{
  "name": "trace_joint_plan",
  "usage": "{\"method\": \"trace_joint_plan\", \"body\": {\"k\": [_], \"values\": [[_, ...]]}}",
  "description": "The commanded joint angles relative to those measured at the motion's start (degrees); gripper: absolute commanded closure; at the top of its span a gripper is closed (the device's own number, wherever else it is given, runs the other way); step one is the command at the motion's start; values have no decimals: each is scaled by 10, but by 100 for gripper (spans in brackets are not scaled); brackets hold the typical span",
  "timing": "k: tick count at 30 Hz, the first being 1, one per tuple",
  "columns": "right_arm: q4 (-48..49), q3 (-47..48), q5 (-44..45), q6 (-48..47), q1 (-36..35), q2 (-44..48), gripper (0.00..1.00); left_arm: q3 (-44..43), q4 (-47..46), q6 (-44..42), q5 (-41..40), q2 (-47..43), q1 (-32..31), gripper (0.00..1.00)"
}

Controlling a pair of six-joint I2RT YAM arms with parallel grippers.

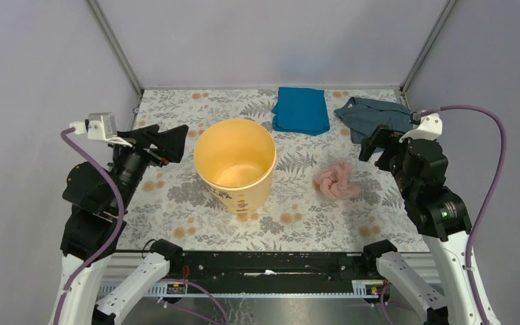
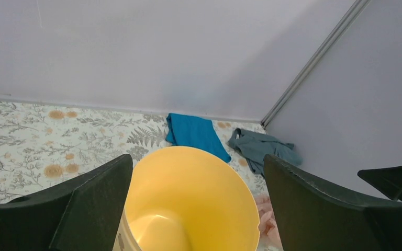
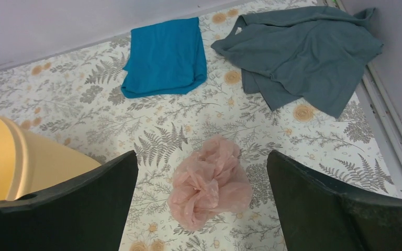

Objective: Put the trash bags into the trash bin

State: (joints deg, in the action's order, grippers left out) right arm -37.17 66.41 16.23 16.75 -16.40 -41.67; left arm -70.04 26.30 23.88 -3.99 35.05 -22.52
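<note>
1. I see the bag [image 1: 336, 180] crumpled on the table [image 1: 298, 223], right of the upright bin [image 1: 244, 198] and apart from it.
2. My left gripper [image 1: 173, 140] hangs beside the bin's left rim, fingers spread, holding nothing.
3. My right gripper [image 1: 374, 144] hovers near the bag, fingers spread, empty.

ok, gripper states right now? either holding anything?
Left gripper: open, holding nothing.
Right gripper: open, holding nothing; the trash bag lies ungripped.
</note>
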Motion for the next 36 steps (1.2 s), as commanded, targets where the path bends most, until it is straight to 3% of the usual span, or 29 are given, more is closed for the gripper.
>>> {"method": "trace_joint_plan", "body": {"k": [1, 10, 21, 22, 26, 34, 36], "values": [[3, -9, 43, -5, -2, -13, 0, -23, 4, -10, 29, 24, -2, 1], [81, -121, -71, 46, -1, -19, 0, -5, 26, -8, 55, 23, -2, 1], [14, -88, -6, -8, -26, -252, 2, 16, 67, -14, 84, 6, -2, 1], [23, -91, -7, -9, -27, -259, 5, 19, 67, -13, 86, 6, -2, 1], [29, -97, -4, -6, -31, -290, 33, 15, 71, -7, 132, 22, -2, 1], [57, -138, -54, -5, -34, -266, 45, -27, 40, 23, 320, 100, -2, 1], [61, -141, -65, -7, -34, -271, 57, -32, 12, 49, 381, 139, -2, 1]]}}
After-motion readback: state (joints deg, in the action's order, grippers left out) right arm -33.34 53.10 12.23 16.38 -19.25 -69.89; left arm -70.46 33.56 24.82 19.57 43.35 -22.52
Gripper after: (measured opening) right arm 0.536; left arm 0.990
